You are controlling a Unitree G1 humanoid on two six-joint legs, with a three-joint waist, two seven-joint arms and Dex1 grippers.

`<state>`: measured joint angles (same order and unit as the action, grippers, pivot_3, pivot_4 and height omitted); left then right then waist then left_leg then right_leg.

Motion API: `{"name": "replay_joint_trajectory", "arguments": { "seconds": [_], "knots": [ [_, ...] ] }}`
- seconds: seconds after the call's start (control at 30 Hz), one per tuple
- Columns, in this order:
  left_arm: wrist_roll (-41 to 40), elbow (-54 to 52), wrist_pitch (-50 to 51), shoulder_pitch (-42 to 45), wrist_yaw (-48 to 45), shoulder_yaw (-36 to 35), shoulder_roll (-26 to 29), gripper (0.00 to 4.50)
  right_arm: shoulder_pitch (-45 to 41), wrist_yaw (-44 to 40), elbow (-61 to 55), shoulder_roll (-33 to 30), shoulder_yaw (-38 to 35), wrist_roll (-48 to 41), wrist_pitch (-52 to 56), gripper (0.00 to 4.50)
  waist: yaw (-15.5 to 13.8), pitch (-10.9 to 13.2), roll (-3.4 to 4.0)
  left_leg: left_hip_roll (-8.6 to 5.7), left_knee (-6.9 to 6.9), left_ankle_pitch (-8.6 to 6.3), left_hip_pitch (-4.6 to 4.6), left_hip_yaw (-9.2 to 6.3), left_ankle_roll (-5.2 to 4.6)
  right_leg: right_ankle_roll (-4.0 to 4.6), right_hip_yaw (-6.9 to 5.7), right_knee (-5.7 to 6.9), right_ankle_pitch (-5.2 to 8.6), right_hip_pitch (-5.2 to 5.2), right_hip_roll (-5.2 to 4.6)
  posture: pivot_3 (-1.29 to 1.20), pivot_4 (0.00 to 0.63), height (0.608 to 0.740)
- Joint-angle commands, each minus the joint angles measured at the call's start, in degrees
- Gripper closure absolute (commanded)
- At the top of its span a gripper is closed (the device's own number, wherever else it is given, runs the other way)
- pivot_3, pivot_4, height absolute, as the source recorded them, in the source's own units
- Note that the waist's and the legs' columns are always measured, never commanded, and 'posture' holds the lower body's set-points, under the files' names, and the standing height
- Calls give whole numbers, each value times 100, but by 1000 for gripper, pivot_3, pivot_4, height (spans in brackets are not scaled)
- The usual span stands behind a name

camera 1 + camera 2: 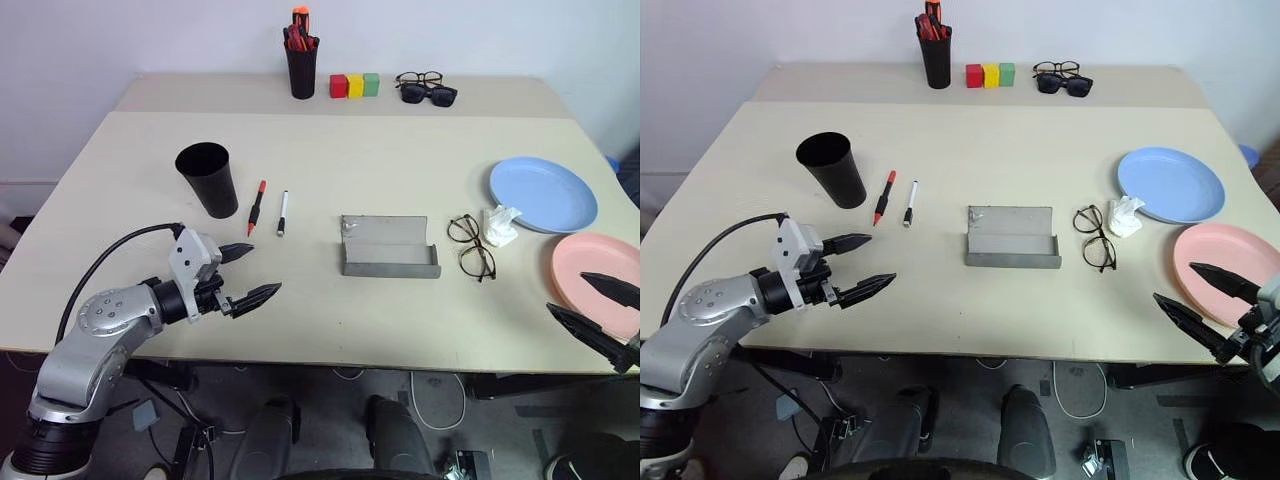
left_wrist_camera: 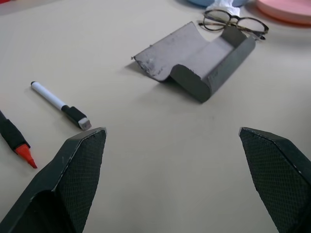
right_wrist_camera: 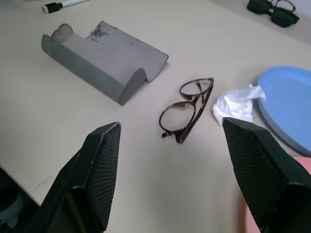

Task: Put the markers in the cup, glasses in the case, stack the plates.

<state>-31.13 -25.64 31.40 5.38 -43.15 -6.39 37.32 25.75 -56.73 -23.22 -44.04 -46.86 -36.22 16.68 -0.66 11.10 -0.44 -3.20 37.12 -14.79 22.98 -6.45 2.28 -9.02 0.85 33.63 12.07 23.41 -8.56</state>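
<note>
Two markers lie side by side on the table: a black one with a red cap (image 1: 256, 207) and a white one with a black cap (image 1: 282, 213), just right of the upright black cup (image 1: 208, 178). The grey case (image 1: 388, 246) lies open mid-table, with the glasses (image 1: 471, 245) folded flat to its right. A light blue plate (image 1: 542, 193) and a pink plate (image 1: 598, 281) sit at the right. My left gripper (image 1: 248, 273) hovers open near the front edge, below the markers. My right gripper (image 1: 593, 306) is open over the pink plate's front rim.
A crumpled white tissue (image 1: 501, 224) rests against the blue plate. At the back stand a black pen holder with red pens (image 1: 301, 62), three coloured blocks (image 1: 354, 85), and sunglasses with another pair of glasses (image 1: 426, 88). Bare table lies between the case and the front edge.
</note>
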Motion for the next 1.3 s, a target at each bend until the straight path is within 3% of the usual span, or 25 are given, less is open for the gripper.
{"name": "replay_joint_trajectory", "arguments": {
  "seconds": [0.03,0.33,0.5,0.6,0.8,1.3],
  "knots": [
    [-451,-189,831,637,783,-202,-261,0,-645,-106,85,-231,385,-84,-181,1128,1,4,-7,0,6,1,-7,0,1,-1,1,7,0,-6,0,0,150,739],
    [-459,140,2301,2031,2289,161,-1252,0,-2259,-763,1022,-568,1714,179,-497,1128,1,8,-15,-4,12,5,-55,-1,6,-20,5,43,12,-42,2,0,150,739],
    [243,975,3253,2920,3582,560,-2071,0,-2975,-1193,1544,-606,2382,331,-636,1128,-3,9,-18,-8,10,6,-54,-4,7,-38,5,44,-2,-42,1,0,150,739],
    [507,1648,3370,3413,4053,481,-2595,0,-3407,-1283,1856,-544,2671,453,-742,1128,-2,11,-22,-10,12,8,-54,-4,10,-39,5,44,-3,-43,1,0,150,739],
    [906,2690,3416,4142,4460,374,-3141,0,-4143,-1173,2230,-268,3031,457,-746,1128,27,13,-24,-10,0,10,-53,-5,13,-44,4,45,-1,-33,1,0,150,739],
    [1604,4276,3762,5083,5227,-298,-3378,0,-4250,-1045,2290,-78,3175,559,-924,1128,8,14,-27,-14,0,13,-48,-5,20,-56,5,49,1,-30,0,0,150,739]
  ]
}}
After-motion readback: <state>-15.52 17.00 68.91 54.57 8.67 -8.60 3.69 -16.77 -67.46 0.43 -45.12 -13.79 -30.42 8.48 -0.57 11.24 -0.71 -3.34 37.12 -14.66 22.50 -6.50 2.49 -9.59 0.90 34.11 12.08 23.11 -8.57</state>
